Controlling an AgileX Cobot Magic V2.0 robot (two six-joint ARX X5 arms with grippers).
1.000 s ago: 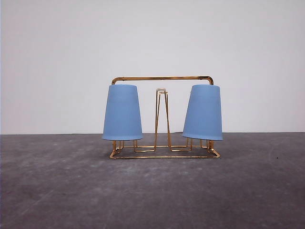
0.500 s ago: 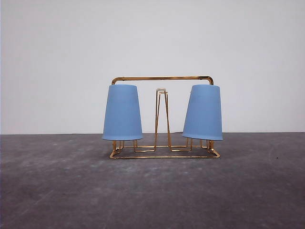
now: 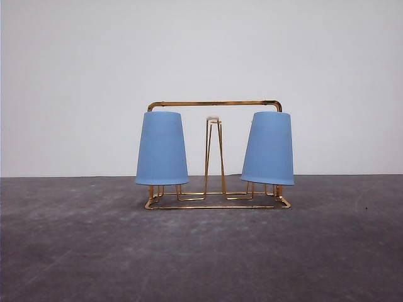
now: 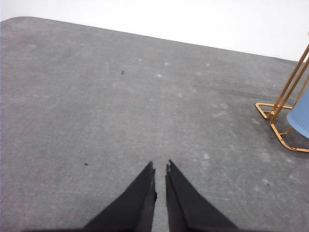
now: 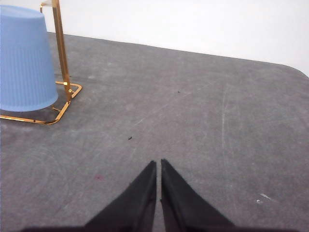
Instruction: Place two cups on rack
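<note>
- Rack (image 3: 215,104), gold wire, on grey desk (image 3: 201,251) — left cup (image 3: 162,148) and right cup (image 3: 269,148) inverted on prongs.
- Left tool (image 4: 160,168), right tool (image 5: 159,163) — both pressed together, empty, above desk.

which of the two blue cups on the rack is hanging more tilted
The right cup: it leans, its top away from the rack's middle and its rim slanted. The left cup sits nearly straight with a level rim.
</note>
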